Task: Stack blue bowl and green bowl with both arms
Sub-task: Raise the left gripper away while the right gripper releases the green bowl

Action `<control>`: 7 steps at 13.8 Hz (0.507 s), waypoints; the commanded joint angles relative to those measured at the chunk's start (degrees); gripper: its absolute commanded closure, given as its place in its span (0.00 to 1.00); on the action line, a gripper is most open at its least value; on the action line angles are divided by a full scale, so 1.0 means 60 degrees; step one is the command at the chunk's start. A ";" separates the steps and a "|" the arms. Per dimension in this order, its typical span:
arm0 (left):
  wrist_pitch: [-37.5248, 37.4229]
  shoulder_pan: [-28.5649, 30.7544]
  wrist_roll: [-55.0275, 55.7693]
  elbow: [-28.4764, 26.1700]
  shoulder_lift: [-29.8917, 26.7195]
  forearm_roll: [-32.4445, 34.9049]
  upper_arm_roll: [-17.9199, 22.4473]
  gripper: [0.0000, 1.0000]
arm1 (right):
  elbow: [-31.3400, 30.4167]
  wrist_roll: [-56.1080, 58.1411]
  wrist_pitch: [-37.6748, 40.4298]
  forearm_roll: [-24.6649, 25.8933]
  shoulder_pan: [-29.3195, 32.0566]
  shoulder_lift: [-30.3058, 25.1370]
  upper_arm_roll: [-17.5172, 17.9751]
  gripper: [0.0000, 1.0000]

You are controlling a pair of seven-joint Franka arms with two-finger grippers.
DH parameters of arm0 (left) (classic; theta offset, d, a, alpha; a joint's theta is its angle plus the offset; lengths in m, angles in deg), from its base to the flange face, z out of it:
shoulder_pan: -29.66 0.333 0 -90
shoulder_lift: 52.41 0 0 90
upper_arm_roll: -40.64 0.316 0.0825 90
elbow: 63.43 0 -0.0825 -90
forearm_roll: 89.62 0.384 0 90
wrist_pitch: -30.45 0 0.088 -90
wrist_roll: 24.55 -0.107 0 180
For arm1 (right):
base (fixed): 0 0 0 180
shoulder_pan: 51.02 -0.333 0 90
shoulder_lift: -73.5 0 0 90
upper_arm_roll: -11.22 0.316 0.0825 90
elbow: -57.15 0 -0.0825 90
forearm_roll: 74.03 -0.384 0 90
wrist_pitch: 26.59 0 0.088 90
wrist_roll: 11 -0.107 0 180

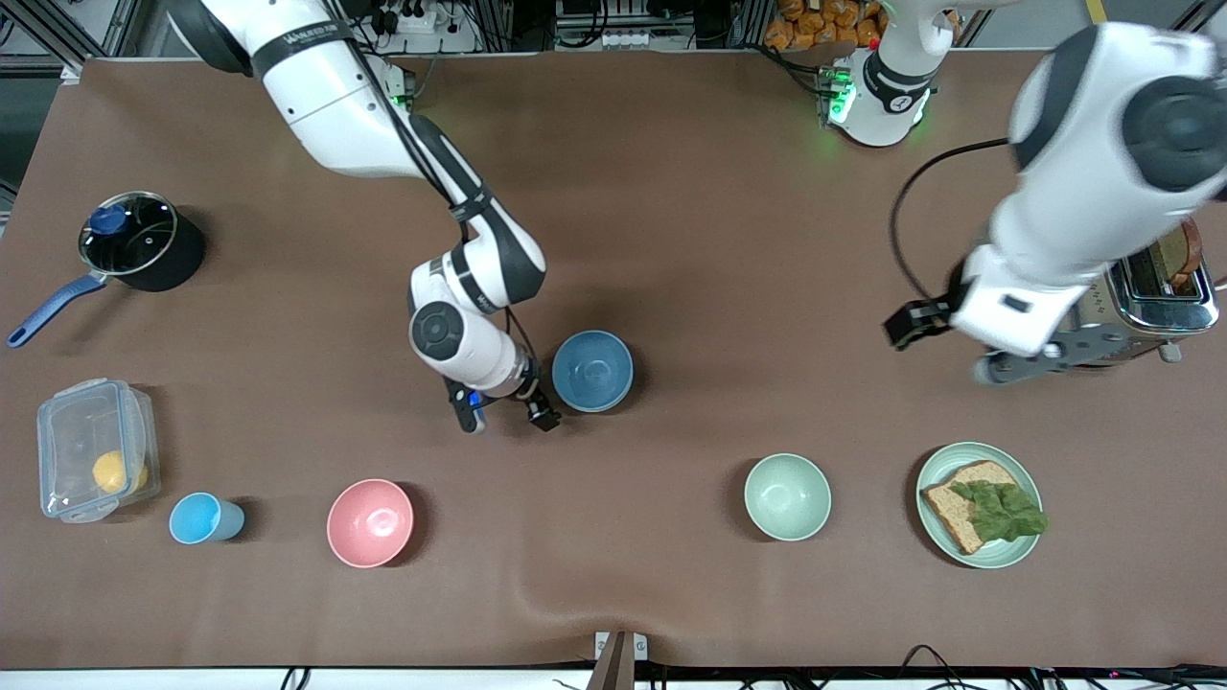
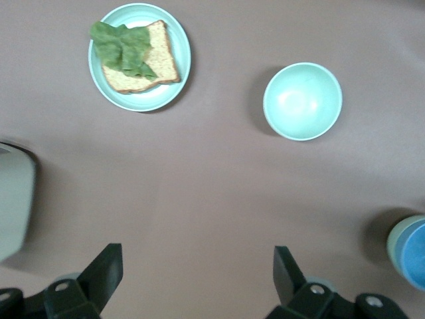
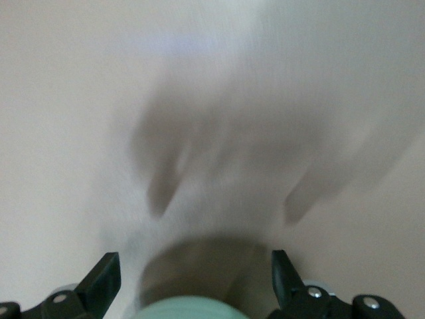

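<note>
Notably, your right wrist view is smeared; only a pale green rim shows between the right gripper [image 3: 192,276], whose fingers are spread, beside the blue bowl [image 1: 592,370]. That matte, round bowl sits mid-table. The green bowl [image 1: 787,496], equally plain, lies nearer the front camera, beside the plate [image 1: 1026,551]. Your left gripper [image 2: 198,272] hangs open above bare table.

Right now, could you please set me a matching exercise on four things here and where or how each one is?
Things:
1. blue bowl
2. plate
3. clear box
4. left gripper

States:
A. holds bread and lettuce
B. open, over the table by the toaster
C. beside the open right gripper
D. holds something yellow

Pairs: 1-C, 2-A, 3-D, 4-B
</note>
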 commanded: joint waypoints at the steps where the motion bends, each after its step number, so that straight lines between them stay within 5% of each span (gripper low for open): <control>1: -0.0574 -0.0006 -0.1442 -0.0406 -0.0898 -0.0664 0.0736 0.00 | -0.0120 0.2110 0.1160 0.0208 0.1040 -0.0948 0.0122 0.00; 5: -0.0884 -0.0006 -0.2575 -0.0991 -0.1777 -0.1136 0.1427 0.00 | -0.0106 0.6433 0.3342 0.0266 0.2873 -0.2456 0.0107 0.00; 7: -0.1015 -0.0006 -0.2678 -0.1021 -0.1939 -0.1136 0.1515 0.00 | -0.0106 0.7623 0.4542 0.0965 0.3445 -0.3321 0.0063 0.00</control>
